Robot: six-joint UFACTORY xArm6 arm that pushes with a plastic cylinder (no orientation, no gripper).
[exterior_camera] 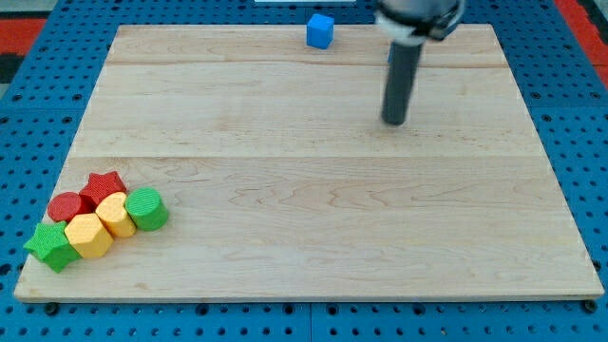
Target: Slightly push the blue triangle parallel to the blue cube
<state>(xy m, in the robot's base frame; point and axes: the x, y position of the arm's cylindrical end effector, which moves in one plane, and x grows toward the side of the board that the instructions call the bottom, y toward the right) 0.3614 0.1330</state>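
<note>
Nearest the camera, at the view's bottom left, sits a tight cluster: green star (pixel 52 246), yellow hexagon (pixel 89 236), a second yellow block (pixel 116 215), green cylinder (pixel 147 208), red cylinder (pixel 67 205) and red star (pixel 104 185), all touching or nearly so on the wooden desk (pixel 313 218). Blue cube (pixel 320 31) stands alone at the view's top edge. My tip (pixel 394 122) hovers over bare wood to the right of and below the cube, well apart from every block. No hand is fitted, only the rod, so nothing is held.

Only a sliver of the blue triangle is visible, at the left edge of the rod's upper part; the rest lies behind the arm's blurred upper body at the view's top right.

Risk, as I judge it: moving without seeing the triangle clearly could send my tip into the blue cube, shifting the very reference the push depends on, or nudging it off the desk's far edge.
</note>
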